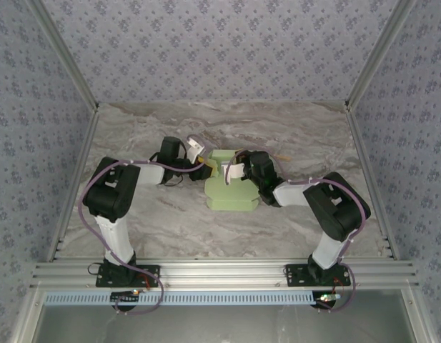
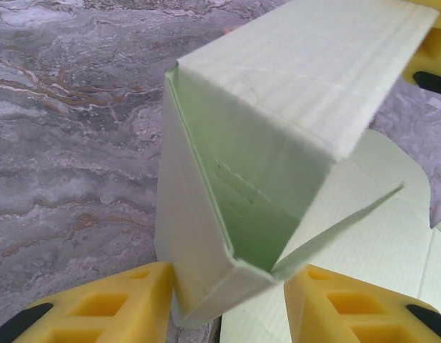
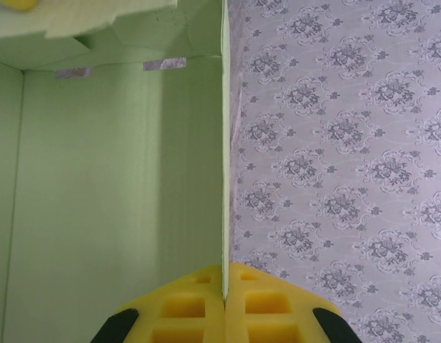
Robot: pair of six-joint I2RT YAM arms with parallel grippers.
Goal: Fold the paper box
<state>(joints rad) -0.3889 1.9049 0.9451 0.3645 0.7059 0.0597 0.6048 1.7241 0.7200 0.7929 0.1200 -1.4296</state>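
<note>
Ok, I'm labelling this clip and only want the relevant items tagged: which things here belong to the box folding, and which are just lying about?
Belongs to the job:
- paper box
- left gripper, fingers either side of a box corner
- right gripper, shut on a box wall

Just lying about:
- thin tan stick, on the table beyond the right gripper

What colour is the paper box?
Pale green; the paper box shows best in the left wrist view.

You get soft, even, bright light with faint shadows, though the paper box (image 2: 277,93) looks slightly blurred at the left wrist.
</note>
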